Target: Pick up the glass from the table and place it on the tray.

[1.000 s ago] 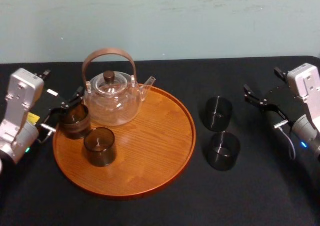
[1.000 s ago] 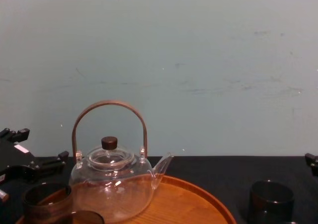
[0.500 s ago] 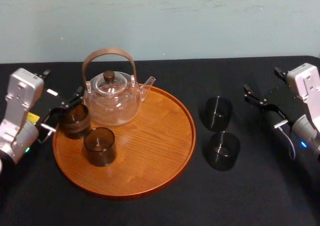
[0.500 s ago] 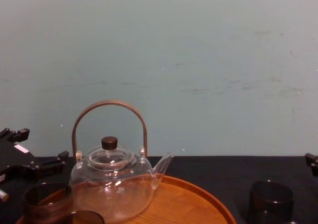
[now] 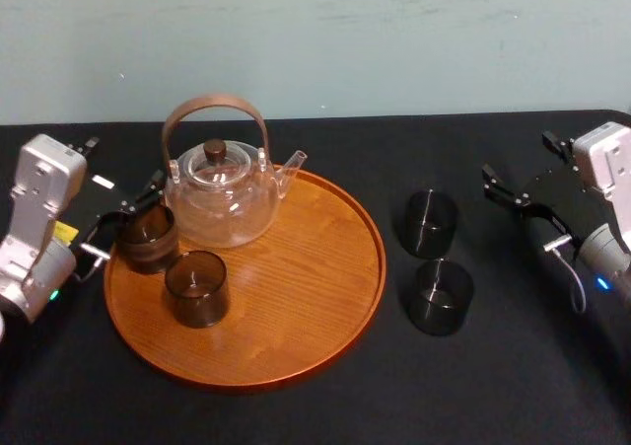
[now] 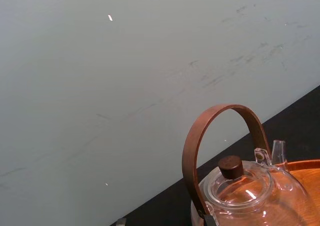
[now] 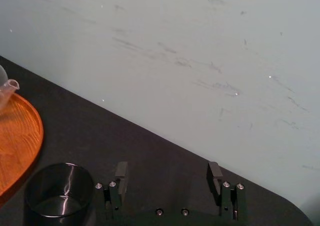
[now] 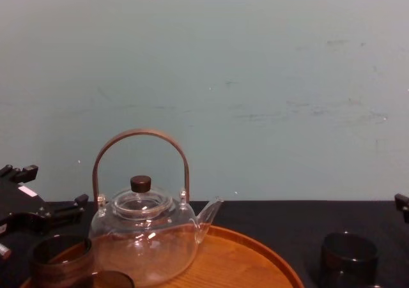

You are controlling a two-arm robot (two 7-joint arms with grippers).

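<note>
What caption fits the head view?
Left gripper at a glass on the tray; right gripper open near two glasses on the table.

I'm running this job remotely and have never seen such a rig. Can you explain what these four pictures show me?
It is a robot with two arms. The head view looks down on the table, the chest view across it, and each wrist view rides an arm. The tray carries a teapot and two tray glasses. Two table glasses stand right of it. The left gripper, open, is beside the tray's left edge. The right gripper, open, holds nothing.
</note>
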